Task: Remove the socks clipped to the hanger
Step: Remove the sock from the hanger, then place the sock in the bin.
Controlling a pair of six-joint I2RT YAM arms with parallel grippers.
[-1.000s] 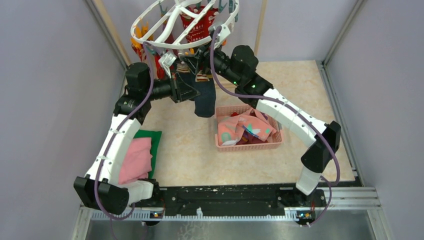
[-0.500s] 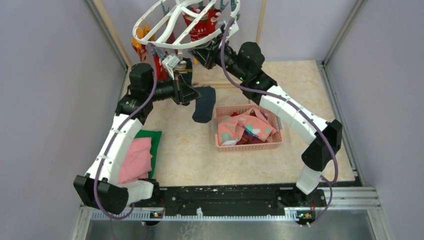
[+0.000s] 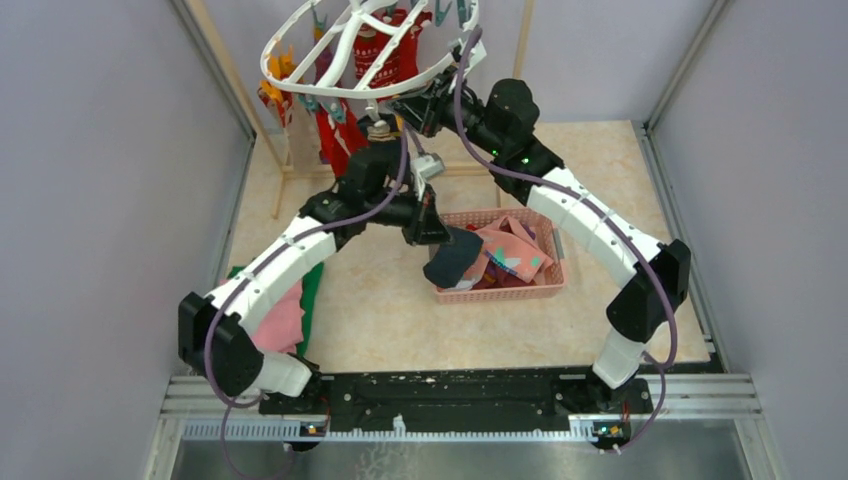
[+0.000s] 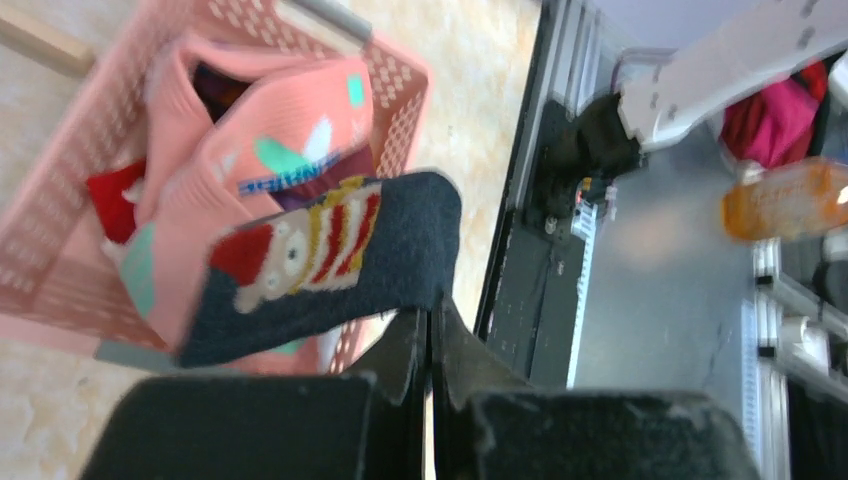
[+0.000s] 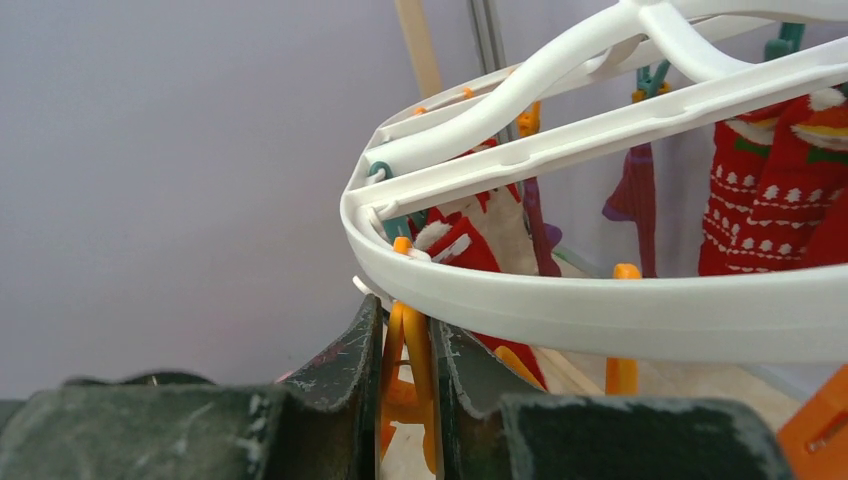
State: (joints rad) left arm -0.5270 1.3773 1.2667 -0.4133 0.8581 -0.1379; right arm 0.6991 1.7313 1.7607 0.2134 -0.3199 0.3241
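Note:
The white oval hanger [image 3: 330, 40] hangs at the top centre, with red socks [image 3: 385, 50] still clipped to it; its rim also shows in the right wrist view [image 5: 620, 310]. My left gripper [image 3: 432, 232] is shut on a dark navy sock [image 3: 452, 260] with a red and white figure and holds it over the left end of the pink basket; in the left wrist view the sock [image 4: 330, 265] hangs from the closed tips [image 4: 431, 318]. My right gripper [image 5: 408, 330] is shut on an orange clip [image 5: 410, 370] under the hanger rim, at the top centre of the top view [image 3: 412, 105].
The pink mesh basket [image 3: 545, 290] holds a pink patterned sock [image 3: 505, 250] and others. Folded pink [image 3: 285, 315] and green [image 3: 312, 285] cloths lie at the left. A wooden pole frame [image 3: 520, 50] stands behind the hanger. Grey walls close in both sides.
My left arm has swung right and down from under the hanger to above the basket, carrying the navy sock. My right gripper has closed on the clip.

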